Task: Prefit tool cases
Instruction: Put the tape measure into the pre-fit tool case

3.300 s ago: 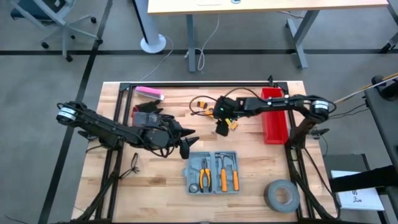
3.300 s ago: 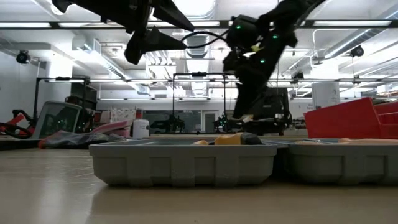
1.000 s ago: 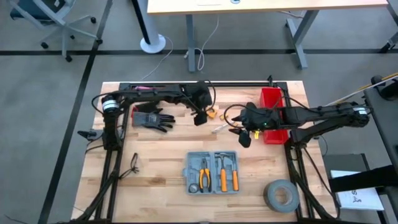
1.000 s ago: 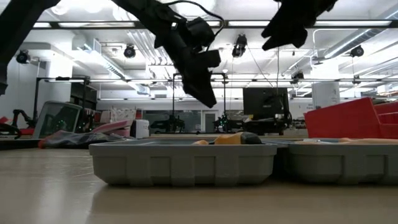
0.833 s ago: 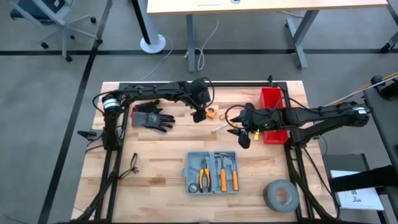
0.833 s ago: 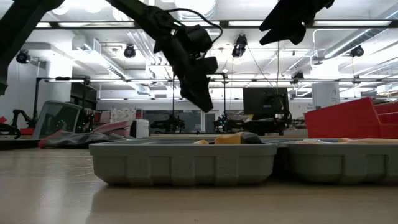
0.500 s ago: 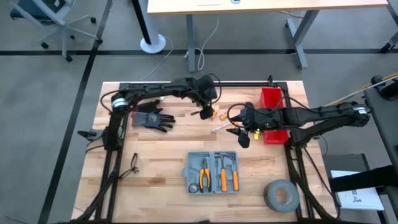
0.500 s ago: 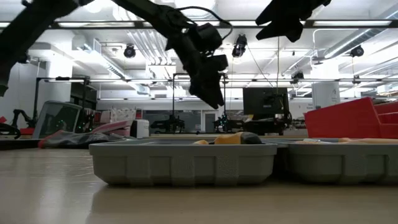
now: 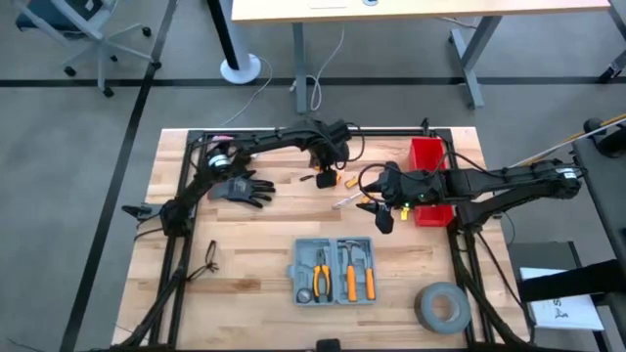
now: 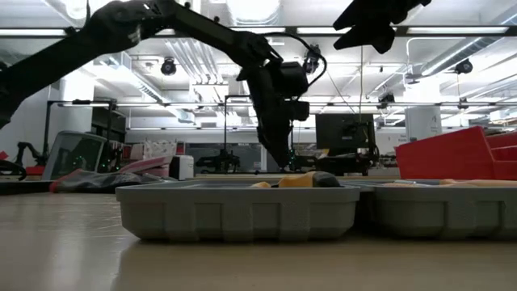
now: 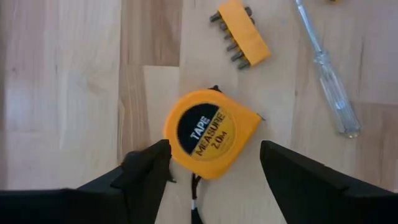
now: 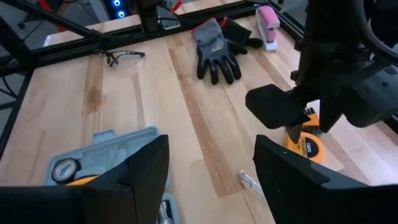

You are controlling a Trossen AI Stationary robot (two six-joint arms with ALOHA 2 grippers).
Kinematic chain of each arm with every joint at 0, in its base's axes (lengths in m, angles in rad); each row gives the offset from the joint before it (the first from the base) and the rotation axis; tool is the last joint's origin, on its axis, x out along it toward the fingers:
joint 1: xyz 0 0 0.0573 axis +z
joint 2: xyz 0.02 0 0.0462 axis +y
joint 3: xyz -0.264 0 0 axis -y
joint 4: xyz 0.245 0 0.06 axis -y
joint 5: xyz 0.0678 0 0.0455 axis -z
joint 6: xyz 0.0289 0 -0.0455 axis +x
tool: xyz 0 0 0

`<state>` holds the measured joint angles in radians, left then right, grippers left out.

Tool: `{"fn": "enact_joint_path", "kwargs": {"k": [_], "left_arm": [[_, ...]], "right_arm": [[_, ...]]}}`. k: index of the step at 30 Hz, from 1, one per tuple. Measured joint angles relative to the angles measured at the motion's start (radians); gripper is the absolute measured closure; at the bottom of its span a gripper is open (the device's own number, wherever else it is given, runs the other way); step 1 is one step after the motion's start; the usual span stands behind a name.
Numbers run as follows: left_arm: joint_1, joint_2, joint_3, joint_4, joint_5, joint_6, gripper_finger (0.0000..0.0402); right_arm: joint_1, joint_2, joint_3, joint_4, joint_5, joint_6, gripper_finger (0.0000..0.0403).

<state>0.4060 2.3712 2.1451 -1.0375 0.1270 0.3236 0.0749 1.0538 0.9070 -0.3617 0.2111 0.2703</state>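
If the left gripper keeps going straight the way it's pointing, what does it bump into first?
Most likely the yellow tape measure. The left gripper hangs open over it, a finger on each side. How far above it the gripper is, I can't tell. The bit holder and screwdriver lie farther on.

Tool case (image 12: 93, 163) cut off by right wrist view's edge, only one corner with round dial visible. Low view shows case (image 10: 238, 210) side-on: walls only, contents hidden bar orange tip. Tape measure (image 11: 210, 132) partly screened by left gripper (image 11: 214, 163) fingers. Screwdriver (image 11: 328, 78) tip runs out of frame. Small parts near tape measure (image 9: 333, 180) in high view too small to tell, possibly bits.
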Motion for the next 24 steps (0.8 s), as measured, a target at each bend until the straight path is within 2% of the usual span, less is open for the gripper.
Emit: {"fn": "enact_joint_path", "kwargs": {"k": [7, 17, 24], "left_arm": [[0.0, 0.005, -0.035, 0.009, 0.0, 0.034, 0.0122], [-0.018, 0.005, -0.037, 0.026, -0.032, 0.033, 0.0129], [-0.027, 0.005, -0.025, 0.021, -0.15, -0.05, 0.013]], "right_arm": [[0.008, 0.0, 0.0, 0.0, 0.0, 0.0, 0.0192], [0.033, 0.0, 0.0, 0.007, 0.0, 0.017, 0.0189], [0.037, 0.0, 0.0, 0.016, 0.0, 0.007, 0.0191]]}}
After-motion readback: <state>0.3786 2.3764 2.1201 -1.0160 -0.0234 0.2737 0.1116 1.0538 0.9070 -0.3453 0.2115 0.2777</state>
